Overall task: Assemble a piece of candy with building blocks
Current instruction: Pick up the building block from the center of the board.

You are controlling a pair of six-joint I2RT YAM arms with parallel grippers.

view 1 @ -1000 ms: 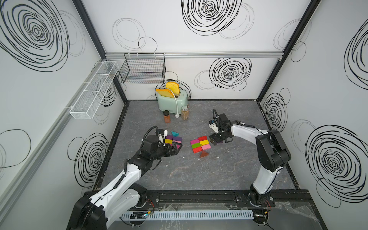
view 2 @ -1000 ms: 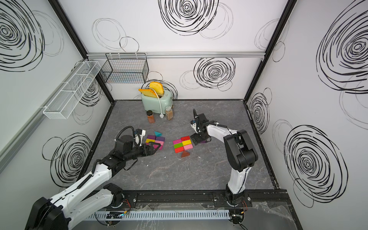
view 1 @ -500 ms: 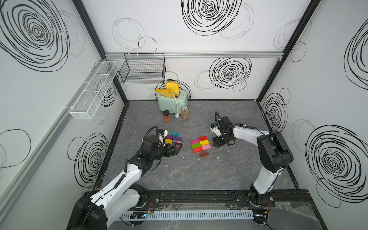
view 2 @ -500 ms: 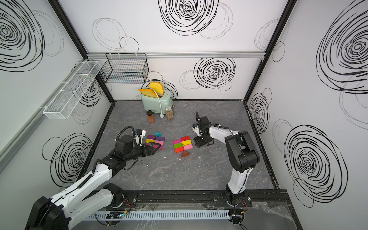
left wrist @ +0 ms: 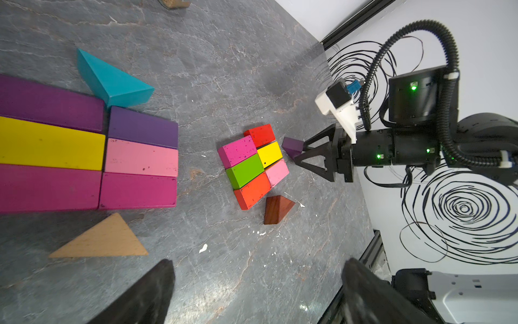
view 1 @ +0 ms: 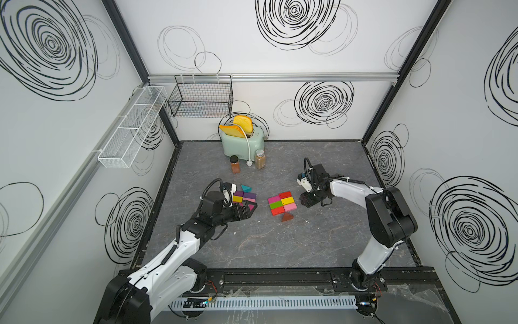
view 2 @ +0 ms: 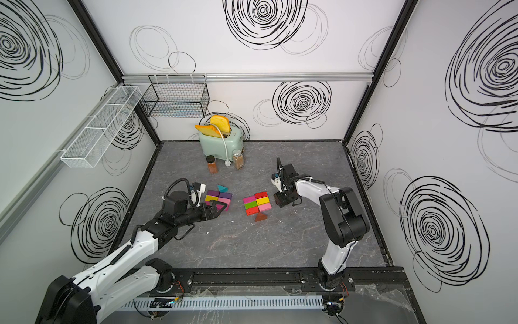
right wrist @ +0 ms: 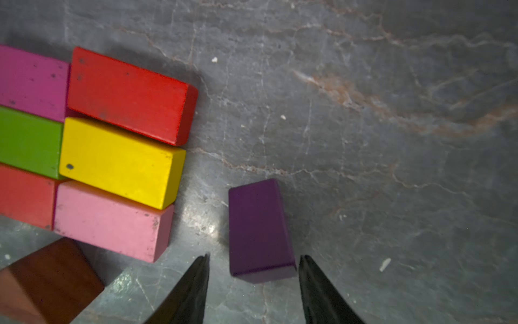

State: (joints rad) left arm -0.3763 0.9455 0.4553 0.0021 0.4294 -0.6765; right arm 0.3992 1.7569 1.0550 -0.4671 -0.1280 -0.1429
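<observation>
Right gripper point(right wrist: 254, 254) straddles a small purple piece point(right wrist: 258, 224), its jaws partly closed with a sliver of table showing on either side, so nothing is held yet. The piece lies just beside the yellow brick point(right wrist: 120, 162) of a six-brick rectangle point(view 1: 281, 202), not touching it. Judged from the task, it is meant as the wrapper twist at the far end of the candy. A brown triangle point(view 1: 287, 217) sits just beside the rectangle's near edge. Left gripper point(left wrist: 257, 262) hangs wide open and empty near a second cluster of bricks point(view 1: 244, 196), a teal triangle point(view 1: 246, 187) and a tan triangle point(left wrist: 103, 241), probably a finished candy. The work lies on a dark grey, marble-veined table point(view 1: 280, 252) enclosed by white walls point(view 1: 280, 70) scrawled with black spirals. A mint toaster point(view 1: 242, 143) and two spice jars point(view 1: 235, 165) stand at the back.
</observation>
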